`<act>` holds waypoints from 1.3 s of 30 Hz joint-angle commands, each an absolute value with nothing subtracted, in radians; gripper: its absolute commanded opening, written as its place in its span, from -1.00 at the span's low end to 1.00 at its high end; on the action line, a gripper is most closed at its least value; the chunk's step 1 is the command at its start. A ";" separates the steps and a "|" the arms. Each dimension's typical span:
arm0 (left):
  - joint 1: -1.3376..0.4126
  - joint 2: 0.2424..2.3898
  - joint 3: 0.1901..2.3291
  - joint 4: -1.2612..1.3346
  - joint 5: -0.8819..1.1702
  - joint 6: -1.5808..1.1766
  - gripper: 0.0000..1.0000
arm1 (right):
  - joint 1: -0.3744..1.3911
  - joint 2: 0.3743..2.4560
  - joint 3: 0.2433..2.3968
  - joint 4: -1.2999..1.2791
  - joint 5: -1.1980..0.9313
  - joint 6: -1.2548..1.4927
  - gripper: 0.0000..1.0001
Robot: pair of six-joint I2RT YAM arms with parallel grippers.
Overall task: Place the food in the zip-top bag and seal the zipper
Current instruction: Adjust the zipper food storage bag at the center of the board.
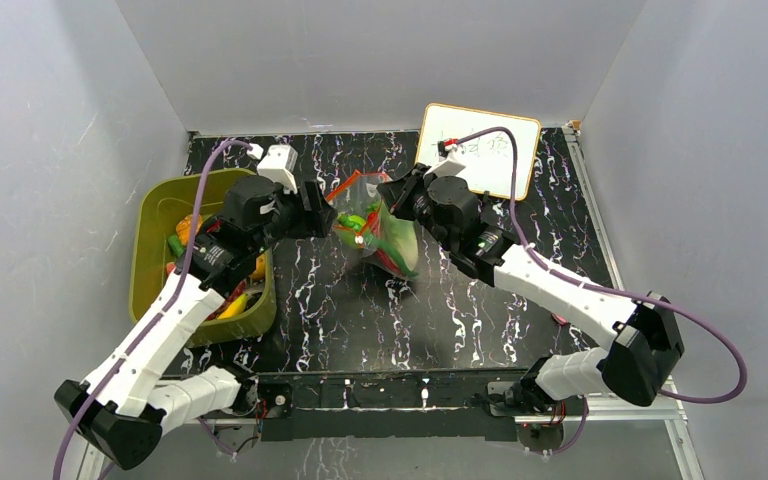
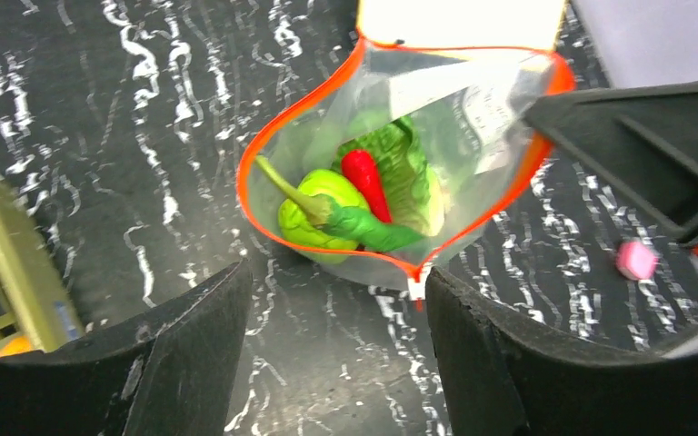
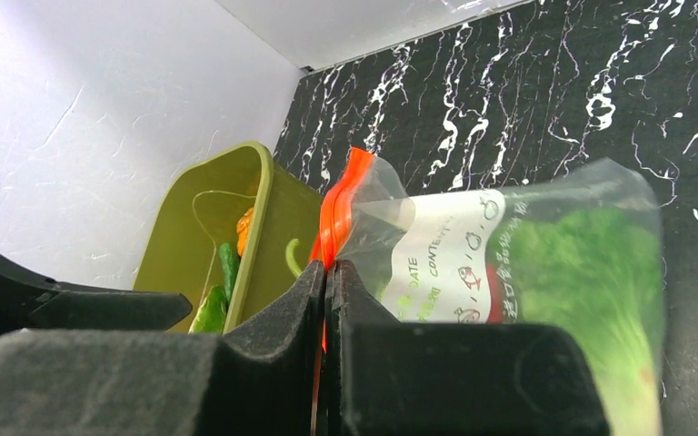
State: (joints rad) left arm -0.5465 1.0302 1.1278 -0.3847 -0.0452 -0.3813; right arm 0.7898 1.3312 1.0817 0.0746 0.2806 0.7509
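- Olive basket (image 1: pixel 146 250), outboard of the left fingers: food (image 1: pixel 180 235) lies inside it, so loading appears unfinished.
- Left gripper (image 2: pixel 336 274): fingers spread wide, nothing between them. The zip-top bag (image 2: pixel 473 109) gapes directly ahead of the fingertips and contains a green pepper (image 2: pixel 323 213), a red chilli (image 2: pixel 365 182) and a cabbage (image 2: pixel 409 173).
- Right gripper (image 3: pixel 327 272): fingers clamped tight on the zipper (image 3: pixel 338 204), holding the mouth up.
- Next move, as judged: fetch another piece from the basket without disturbing the right grip.
- Bag label reads "DATE" and "CONTEN…"; the whiteboard (image 1: pixel 500 165) writing is illegible.
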 commanded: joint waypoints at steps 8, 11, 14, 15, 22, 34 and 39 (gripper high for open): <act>-0.549 1.072 1.109 -0.477 -0.099 -0.420 0.00 | 0.768 1.240 1.045 0.136 0.244 0.753 -1.00; -0.549 1.064 1.045 -0.368 0.034 -0.483 -0.02 | 0.768 1.238 1.042 0.145 0.225 0.764 -1.00; -0.549 1.087 1.021 -0.296 0.130 -0.533 -0.07 | 0.768 1.238 1.041 0.149 0.206 0.770 -1.00; -0.549 1.092 1.018 -0.278 0.156 -0.546 -0.13 | 0.768 1.237 1.039 0.149 0.202 0.771 -1.00; -0.549 1.090 1.044 -0.268 0.131 -0.610 -0.04 | 0.766 1.218 1.005 0.166 0.228 0.765 -1.00; -0.549 1.084 1.052 -0.365 -0.017 -0.677 0.29 | 0.766 1.230 1.009 0.186 0.218 0.787 -1.00; -0.549 1.096 1.046 -0.372 -0.014 -0.733 0.28 | 0.766 1.249 1.013 0.195 0.217 0.788 -1.00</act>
